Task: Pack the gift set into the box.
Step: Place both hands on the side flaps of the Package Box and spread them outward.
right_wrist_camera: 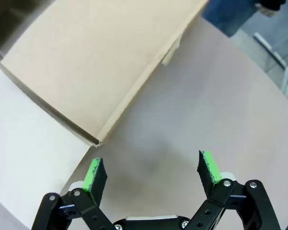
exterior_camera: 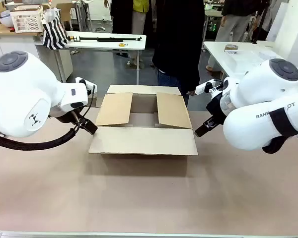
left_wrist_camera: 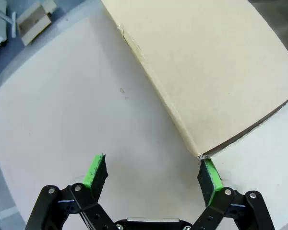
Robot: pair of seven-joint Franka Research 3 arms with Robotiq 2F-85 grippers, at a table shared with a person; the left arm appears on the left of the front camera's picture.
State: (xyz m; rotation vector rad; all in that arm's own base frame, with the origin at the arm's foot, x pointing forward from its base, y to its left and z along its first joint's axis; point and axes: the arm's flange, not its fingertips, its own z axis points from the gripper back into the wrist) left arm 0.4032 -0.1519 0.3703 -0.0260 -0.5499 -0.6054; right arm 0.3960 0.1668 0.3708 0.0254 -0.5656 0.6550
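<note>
Since the box (exterior_camera: 143, 141) is sat mid-table with its side flaps (exterior_camera: 115, 109) half folded in, and the left gripper (exterior_camera: 87, 127) and right gripper (exterior_camera: 202, 130) are held wide open and empty at its near-left and near-right corners, flap work is probably the step in hand. Edges are best taken evenly from both sides so the box isn't dragged askew. No print can be made out on the cardboard — only "RANK" and "OT" are readable on the right arm (exterior_camera: 268, 114).

Wide pale tan table (exterior_camera: 139, 198), top plain and matte, brown cardboard box (exterior_camera: 143, 141) sat on it at the middle toward the far edge, side flaps leaned inward, near flap lay spread toward the robot's side.
</note>
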